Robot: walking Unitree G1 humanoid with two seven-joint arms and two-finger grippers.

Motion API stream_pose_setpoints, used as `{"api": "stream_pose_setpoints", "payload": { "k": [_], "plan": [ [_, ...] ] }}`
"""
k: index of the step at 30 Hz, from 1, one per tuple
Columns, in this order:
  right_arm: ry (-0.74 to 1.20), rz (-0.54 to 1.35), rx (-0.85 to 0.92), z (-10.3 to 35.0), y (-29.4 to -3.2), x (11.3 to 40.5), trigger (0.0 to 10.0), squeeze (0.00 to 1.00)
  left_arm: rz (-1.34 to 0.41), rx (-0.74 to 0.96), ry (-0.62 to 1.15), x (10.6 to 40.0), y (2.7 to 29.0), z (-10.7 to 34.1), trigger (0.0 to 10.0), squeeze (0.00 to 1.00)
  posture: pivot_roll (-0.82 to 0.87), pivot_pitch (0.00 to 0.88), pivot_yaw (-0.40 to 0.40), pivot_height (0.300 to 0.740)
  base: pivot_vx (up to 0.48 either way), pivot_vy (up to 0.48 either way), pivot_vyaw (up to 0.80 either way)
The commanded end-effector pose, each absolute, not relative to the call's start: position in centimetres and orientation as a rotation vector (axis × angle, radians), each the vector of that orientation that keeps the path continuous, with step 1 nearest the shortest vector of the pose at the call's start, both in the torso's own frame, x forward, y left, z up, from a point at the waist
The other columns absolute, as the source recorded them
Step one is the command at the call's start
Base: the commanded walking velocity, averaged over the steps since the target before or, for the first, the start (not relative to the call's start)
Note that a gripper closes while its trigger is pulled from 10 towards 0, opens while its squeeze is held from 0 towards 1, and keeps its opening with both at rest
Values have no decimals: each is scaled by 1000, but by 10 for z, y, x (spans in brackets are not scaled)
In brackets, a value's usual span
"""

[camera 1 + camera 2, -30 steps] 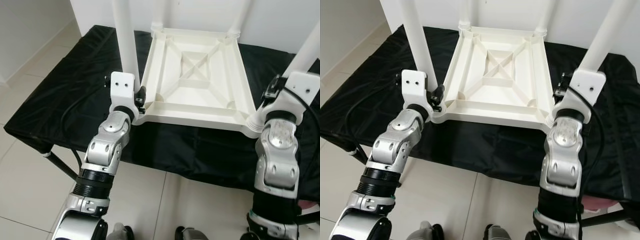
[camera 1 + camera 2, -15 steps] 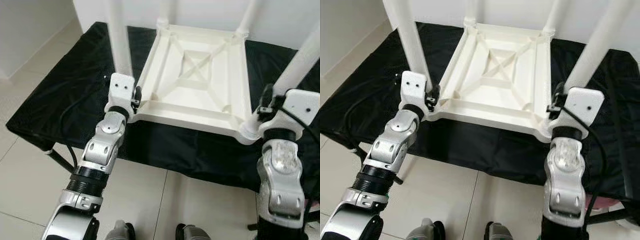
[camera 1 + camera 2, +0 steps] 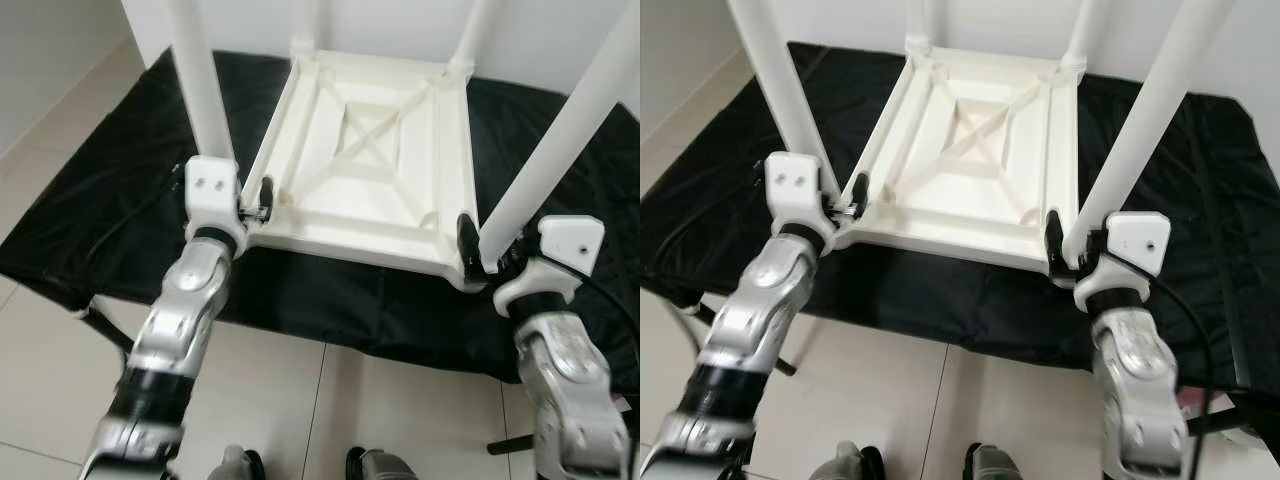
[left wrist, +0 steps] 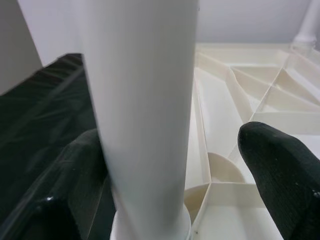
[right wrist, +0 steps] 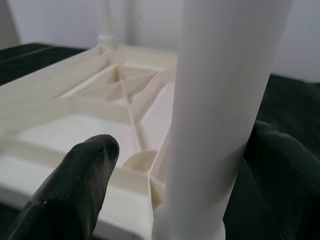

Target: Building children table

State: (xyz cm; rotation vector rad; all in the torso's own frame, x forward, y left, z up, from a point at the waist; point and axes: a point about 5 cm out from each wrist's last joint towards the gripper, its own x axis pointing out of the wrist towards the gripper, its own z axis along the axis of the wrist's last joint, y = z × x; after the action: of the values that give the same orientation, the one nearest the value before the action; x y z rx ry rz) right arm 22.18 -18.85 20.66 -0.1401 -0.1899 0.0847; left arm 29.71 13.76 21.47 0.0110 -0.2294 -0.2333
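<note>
The left gripper straddled the near-left leg of the upturned white children's table, fingers spread and one clear of it. The right gripper bracketed the near-right leg likewise, one finger apart. The children's table lay on the black-draped counter, with two further legs behind.

Silver arms, white wrist housings

**Room & backdrop**

We see a black cloth draped over a low stand w/ dark metal legs, set on pale tiled floor (grout lines visible). White wall runs behind, w/ even, soft light.
</note>
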Motion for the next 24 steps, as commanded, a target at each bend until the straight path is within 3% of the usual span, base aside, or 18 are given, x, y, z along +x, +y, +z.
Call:
{"api": "stream_pose_setpoints", "payload": {
  "k": [1, 5, 9, 17, 18, 19, 22, 23, 24],
  "plan": [
    [-87, 258, -85, 188, -170, 218, 10000, 0, -564, 48, -262, 282, 119, 223, 10000, 0, -82, 136, -18, 740, 0, 0, 0],
    [-53, 290, -59, 182, -170, 214, 10000, 0, -569, 91, -276, 275, 117, 222, 10000, 0, -82, 131, -24, 740, 0, 0, 0],
    [-68, 131, -69, 178, -188, 229, 10000, 0, -553, 181, -281, 275, 111, 214, 10000, 0, -72, 115, -31, 740, 0, 0, 0],
    [-127, -101, -168, 190, -206, 250, 10000, 0, -532, 196, -228, 284, 109, 208, 10000, 0, -80, 104, -15, 740, 0, 0, 0],
    [-133, -97, -166, 191, -205, 250, 10000, 0, -529, 187, -218, 285, 111, 207, 10000, 867, -83, 101, -11, 740, 0, 0, 0],
    [-145, -90, -188, 192, -203, 252, 10000, 0, -532, 171, -209, 286, 112, 206, 10000, 1000, -84, 97, -8, 740, 0, 0, 0],
    [-155, -81, -201, 192, -201, 253, 10000, 0, -535, 158, -203, 286, 112, 206, 10000, 1000, -83, 96, -8, 740, 0, 0, 0],
    [-169, -7, -173, 194, -191, 253, 10000, 1000, -549, 170, -217, 286, 110, 209, 10000, 1000, -82, 92, -4, 740, 0, 0, 0],
    [-169, -7, -173, 194, -191, 253, 10000, 1000, -549, 170, -217, 286, 110, 209, 10000, 1000, -82, 92, -4, 740, 0, 0, 0]
  ]
}}
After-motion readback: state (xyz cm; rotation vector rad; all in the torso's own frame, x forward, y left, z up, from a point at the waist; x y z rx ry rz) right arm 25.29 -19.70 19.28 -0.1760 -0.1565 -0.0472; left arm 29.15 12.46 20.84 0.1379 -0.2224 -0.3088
